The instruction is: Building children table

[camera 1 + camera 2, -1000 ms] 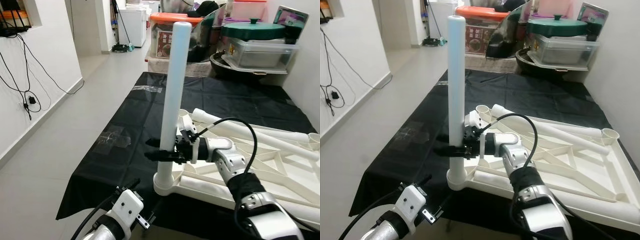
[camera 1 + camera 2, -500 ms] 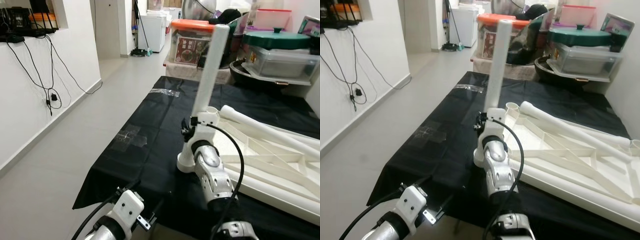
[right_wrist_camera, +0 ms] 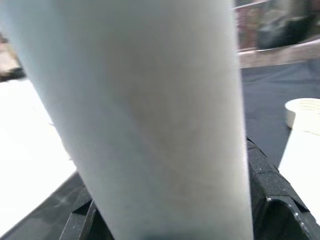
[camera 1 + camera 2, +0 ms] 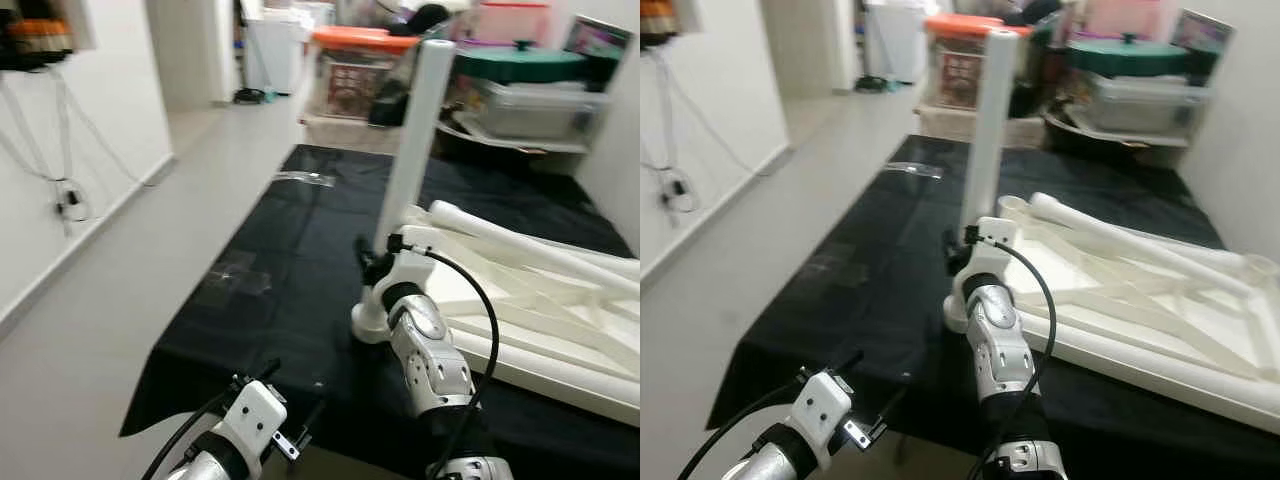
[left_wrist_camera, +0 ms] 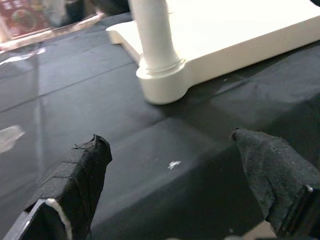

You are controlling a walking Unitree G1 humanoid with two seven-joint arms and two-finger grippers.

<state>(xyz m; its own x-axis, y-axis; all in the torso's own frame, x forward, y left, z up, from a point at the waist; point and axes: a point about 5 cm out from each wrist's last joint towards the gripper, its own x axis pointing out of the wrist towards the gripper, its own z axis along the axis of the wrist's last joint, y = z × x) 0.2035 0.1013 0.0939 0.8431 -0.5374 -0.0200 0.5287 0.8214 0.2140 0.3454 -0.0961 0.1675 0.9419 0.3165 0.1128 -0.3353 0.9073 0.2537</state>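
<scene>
Nowhere legible writing on table leg (image 4: 413, 130)

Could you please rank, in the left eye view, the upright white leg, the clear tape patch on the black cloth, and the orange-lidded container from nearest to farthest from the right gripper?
1. Upright white leg: in the right gripper, at the tabletop's near corner.
2. Clear tape patch: on the black cloth, to the gripper's left.
3. Orange-lidded container: beyond the cloth's far end.

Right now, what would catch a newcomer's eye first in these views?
The tall white table leg standing upright in a corner socket of the overturned white tabletop on the black sheet. The right gripper grips it low down; the left gripper hangs open nearby.
</scene>
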